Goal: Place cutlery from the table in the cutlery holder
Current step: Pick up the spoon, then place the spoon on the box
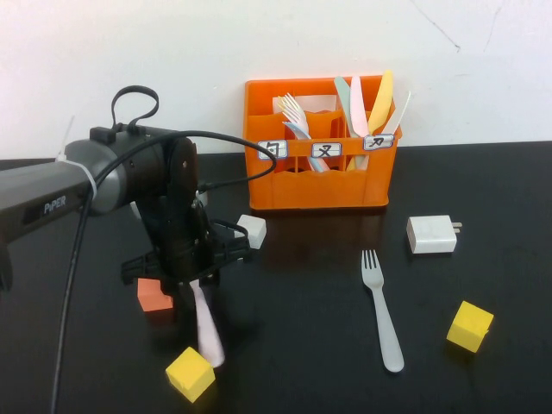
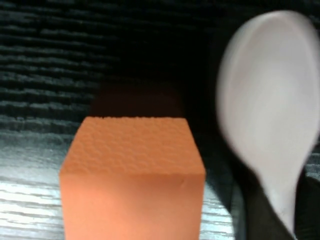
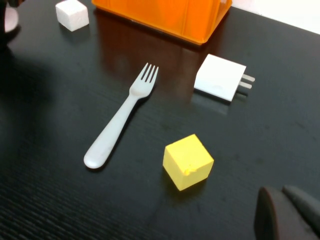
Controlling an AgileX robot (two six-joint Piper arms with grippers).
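My left gripper (image 1: 195, 283) points down at the black table (image 1: 302, 354) on the left and is shut on the pale pink spoon (image 1: 208, 332), whose bowl shows at the right of the left wrist view (image 2: 270, 100) with the handle between my dark fingers. The spoon slants toward the front edge; I cannot tell whether it touches the table. The grey fork (image 1: 381, 310) lies flat right of centre, tines toward the orange cutlery holder (image 1: 319, 185) at the back; it also shows in the right wrist view (image 3: 120, 120). My right gripper (image 3: 282, 207) is shut and empty, near the front right, out of the high view.
An orange cube (image 1: 155, 296) sits just left of the left gripper and a yellow cube (image 1: 190, 373) by the spoon's tip. A white cube (image 1: 253, 230), a white charger (image 1: 431, 234) and another yellow cube (image 1: 470, 326) lie around the fork. The holder has forks and pastel knives in it.
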